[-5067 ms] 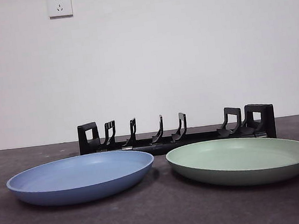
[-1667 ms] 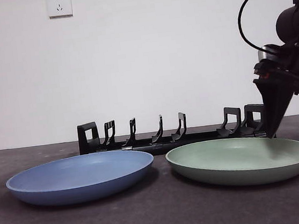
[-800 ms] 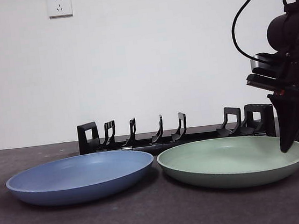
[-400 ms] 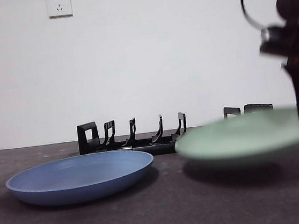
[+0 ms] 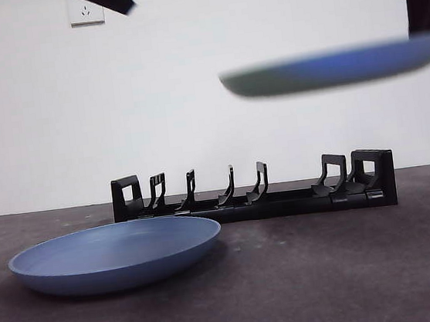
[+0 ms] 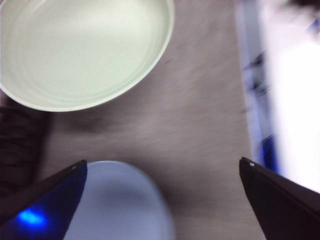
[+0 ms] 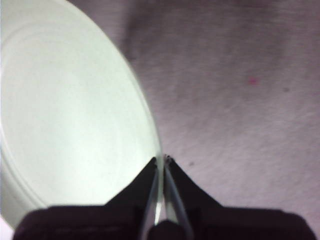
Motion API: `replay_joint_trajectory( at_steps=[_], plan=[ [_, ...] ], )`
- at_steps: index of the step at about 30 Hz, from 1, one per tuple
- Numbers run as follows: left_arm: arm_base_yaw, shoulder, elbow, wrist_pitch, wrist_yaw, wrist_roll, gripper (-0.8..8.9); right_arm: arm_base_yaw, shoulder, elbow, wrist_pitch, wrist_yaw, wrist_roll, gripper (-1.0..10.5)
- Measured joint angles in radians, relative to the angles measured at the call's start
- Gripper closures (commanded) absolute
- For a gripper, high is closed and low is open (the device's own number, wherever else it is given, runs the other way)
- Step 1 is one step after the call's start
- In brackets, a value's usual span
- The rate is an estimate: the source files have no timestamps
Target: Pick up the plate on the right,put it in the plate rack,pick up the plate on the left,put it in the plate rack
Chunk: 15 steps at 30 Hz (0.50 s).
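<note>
My right gripper (image 7: pixel 161 161) has its jaws clamped on the rim of the green plate (image 5: pixel 329 69), which hangs in the air above the plate rack (image 5: pixel 253 192), well clear of its prongs. My left gripper (image 6: pixel 162 167) has its jaws spread wide apart with nothing between them, and I see the blue plate (image 6: pixel 117 200) on the table (image 5: pixel 290 277) far beneath them.
</note>
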Motion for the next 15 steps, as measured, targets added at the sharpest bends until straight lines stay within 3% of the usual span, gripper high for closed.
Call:
replay_joint_trajectory(
  at_steps=[7, 15],
  plan=[
    [-0.156, 0.085, 0.0, 0.196, -0.341, 0.207, 1.54, 0.017, -0.002, 0.077, -0.082, -0.007, -0.003, 9.6],
    [-0.191, 0.129, 0.0, 0.315, -0.38, 0.407, 1.66, 0.076, -0.004, 0.084, -0.083, -0.016, 0.005, 9.6]
  ],
)
